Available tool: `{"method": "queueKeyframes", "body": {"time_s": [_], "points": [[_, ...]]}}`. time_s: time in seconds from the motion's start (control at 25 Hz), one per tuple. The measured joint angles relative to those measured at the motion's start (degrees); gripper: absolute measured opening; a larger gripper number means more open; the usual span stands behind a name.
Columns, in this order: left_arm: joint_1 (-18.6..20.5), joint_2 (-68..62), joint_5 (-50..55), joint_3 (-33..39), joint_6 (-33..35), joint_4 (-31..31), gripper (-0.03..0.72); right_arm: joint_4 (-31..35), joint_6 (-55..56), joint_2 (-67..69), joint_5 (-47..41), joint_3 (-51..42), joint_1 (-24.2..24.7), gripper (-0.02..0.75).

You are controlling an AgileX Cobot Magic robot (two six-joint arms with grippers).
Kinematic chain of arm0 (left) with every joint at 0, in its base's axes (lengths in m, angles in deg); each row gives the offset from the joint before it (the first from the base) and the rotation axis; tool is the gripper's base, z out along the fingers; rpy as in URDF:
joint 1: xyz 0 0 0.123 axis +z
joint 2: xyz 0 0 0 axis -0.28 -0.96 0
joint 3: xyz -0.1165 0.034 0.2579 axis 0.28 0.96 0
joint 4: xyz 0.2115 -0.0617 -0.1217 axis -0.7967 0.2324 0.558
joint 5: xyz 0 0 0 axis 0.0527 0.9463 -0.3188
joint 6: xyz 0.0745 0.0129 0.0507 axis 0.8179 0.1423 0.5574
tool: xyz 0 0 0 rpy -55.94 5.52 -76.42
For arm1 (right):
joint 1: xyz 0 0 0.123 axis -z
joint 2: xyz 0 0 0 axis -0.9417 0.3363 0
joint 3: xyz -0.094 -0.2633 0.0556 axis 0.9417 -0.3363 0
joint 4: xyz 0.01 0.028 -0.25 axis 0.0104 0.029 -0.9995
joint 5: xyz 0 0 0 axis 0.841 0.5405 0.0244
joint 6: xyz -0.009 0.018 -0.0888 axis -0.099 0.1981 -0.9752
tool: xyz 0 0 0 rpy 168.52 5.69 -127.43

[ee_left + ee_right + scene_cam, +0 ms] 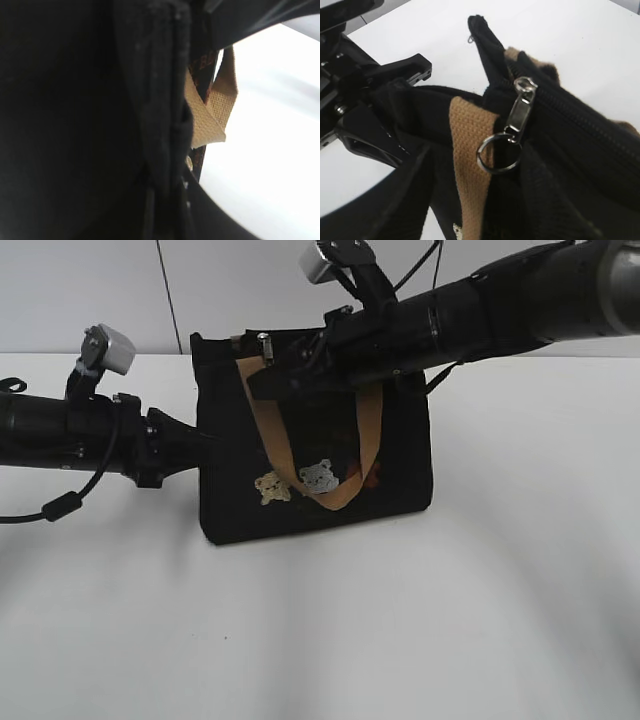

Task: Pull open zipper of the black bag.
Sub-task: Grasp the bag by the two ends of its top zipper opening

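Left gripper (200, 455) pinched on bag (310, 510) left edge, left of frame centre. Zipper (512, 130) hangs at top edge, left of right gripper (262, 383), jaws apart, empty. Bare table (520, 590) lower right.

The exterior view looks down at a slant across the white table (320, 640), from the front, with the black bag (300, 510) upper centre of the frame and an arm entering from each side. The left wrist view sits very close against the bag's dark fabric (75, 120), which fills the left of the frame; detail is blurred. The right wrist view looks down at close range on the zipper (517, 115) at frame centre. All three views share the bag and its tan handle (300, 475).
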Motion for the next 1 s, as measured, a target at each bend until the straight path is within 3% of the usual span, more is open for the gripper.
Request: {"method": "queueKeyframes", "body": {"time_s": [0.16,0.52,1.0], "points": [[0.0,0.0,-0.1,0.0,-0.1,0.0,0.038,1.4,-0.1,0.3,0.8,0.0,-0.1,0.406],[0.0,0.0,-0.1,0.0,-0.1,0.1,0.038,1.7,-0.3,0.3,2.3,0.0,-0.1,0.156],[0.0,0.0,-0.1,0.0,-0.2,0.1,0.039,0.7,-0.3,0.4,3.1,0.0,-0.1,0.087]]}}
